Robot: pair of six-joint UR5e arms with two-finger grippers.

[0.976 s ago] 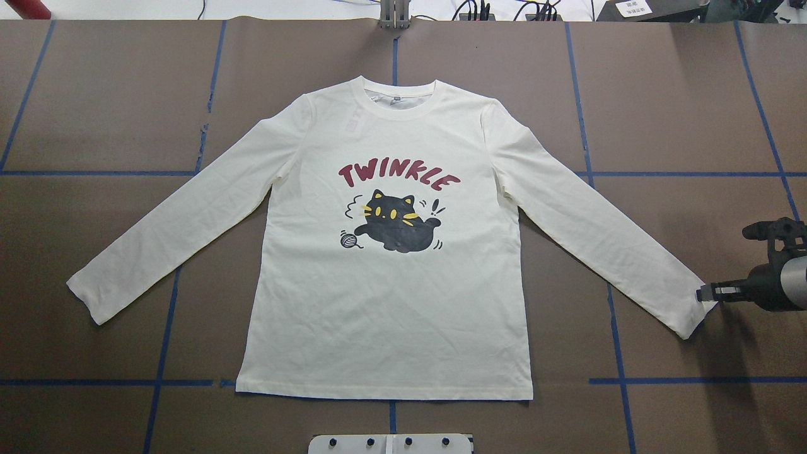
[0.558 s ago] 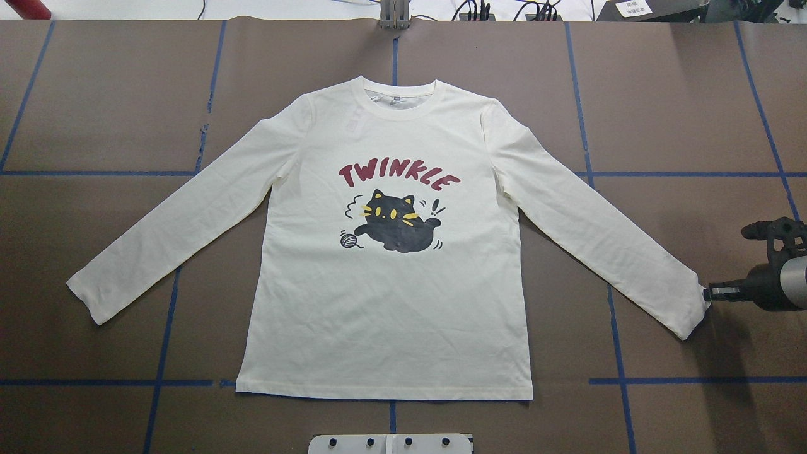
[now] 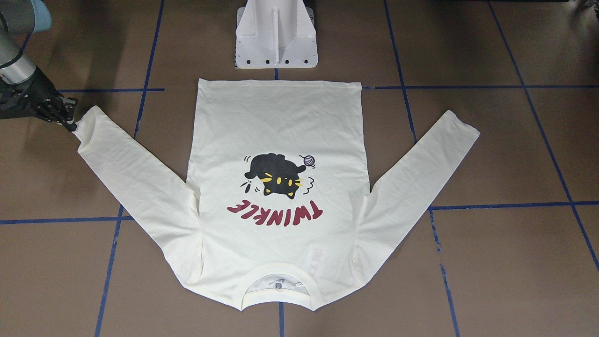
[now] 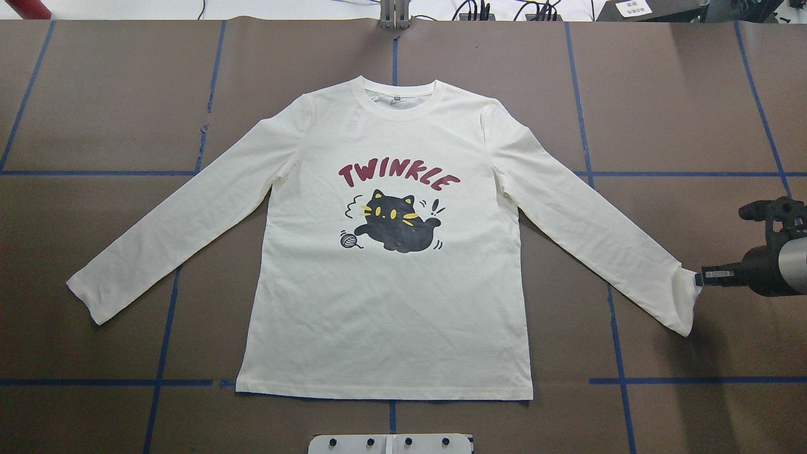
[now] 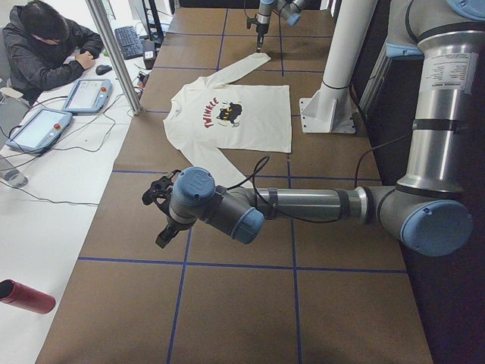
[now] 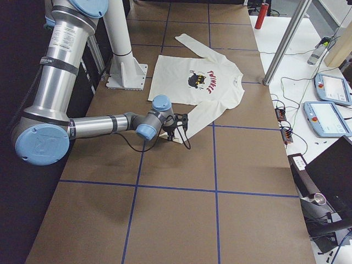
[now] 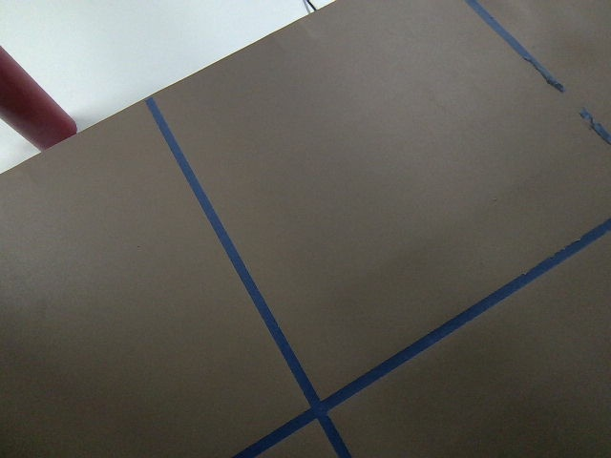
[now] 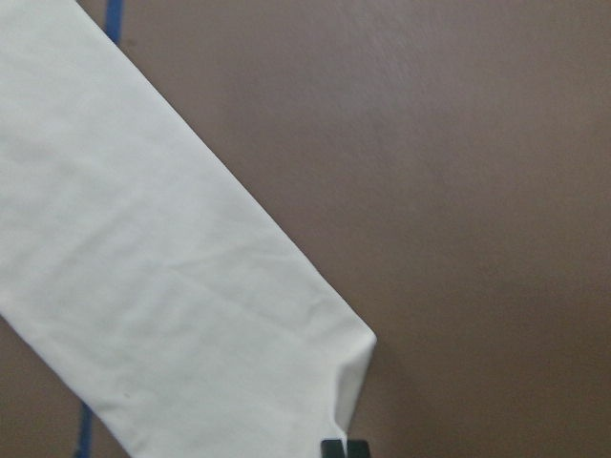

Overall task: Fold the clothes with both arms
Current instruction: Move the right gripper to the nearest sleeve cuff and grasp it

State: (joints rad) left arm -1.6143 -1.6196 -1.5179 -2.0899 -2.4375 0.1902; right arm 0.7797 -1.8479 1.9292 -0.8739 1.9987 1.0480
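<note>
Your right gripper [image 4: 698, 278] pinches a sleeve cuff [image 4: 686, 306] of the T-shirt [image 4: 384, 302] near the right edge of the table [image 4: 94, 94]; you cannot tell whether the left gripper [image 5: 164, 231] is spread.

The shirt [image 4: 384, 315] is cream-white. Seen from overhead, its print is a black cat [image 4: 397, 232] with yellow eyes, a grey yarn ball [image 4: 347, 239] at the cat's 8 o'clock and dark red lettering [image 4: 397, 176] at 12 o'clock. The table [image 4: 94, 94] is brown, gridded with blue tape. The right claw [image 4: 698, 278] is black.
</note>
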